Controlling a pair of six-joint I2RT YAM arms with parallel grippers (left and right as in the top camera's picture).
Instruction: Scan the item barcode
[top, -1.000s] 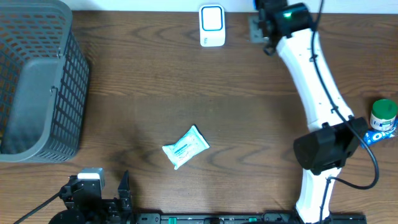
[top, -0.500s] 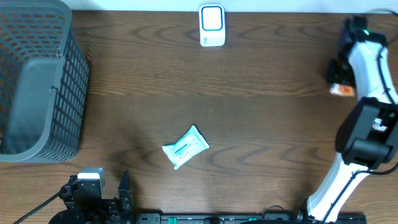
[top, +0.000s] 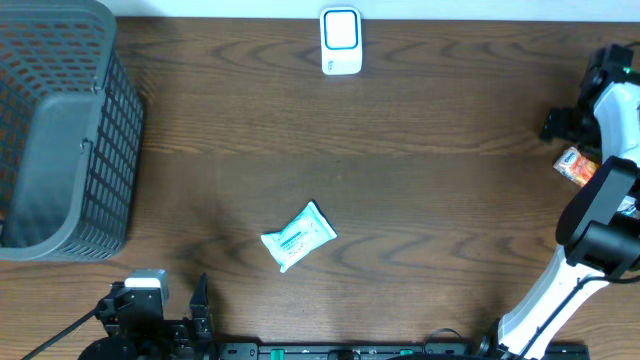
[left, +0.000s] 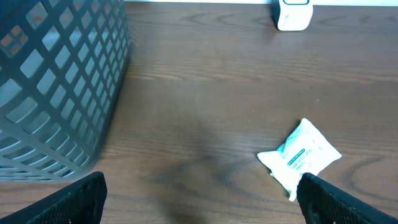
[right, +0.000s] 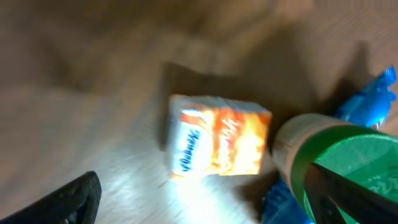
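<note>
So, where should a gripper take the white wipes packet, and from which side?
Probably across the narrow middle of the white wipes packet, coming straight down from above. It lies flat on the table, turned diagonally, so the jaws would need rotating to straddle its two long edges; its flat ends offer little to pinch.

Soft, even light covers the table (top: 420, 190); overhead and left wrist views look sharp. The right wrist view is badly blurred, with pale glare.
</note>
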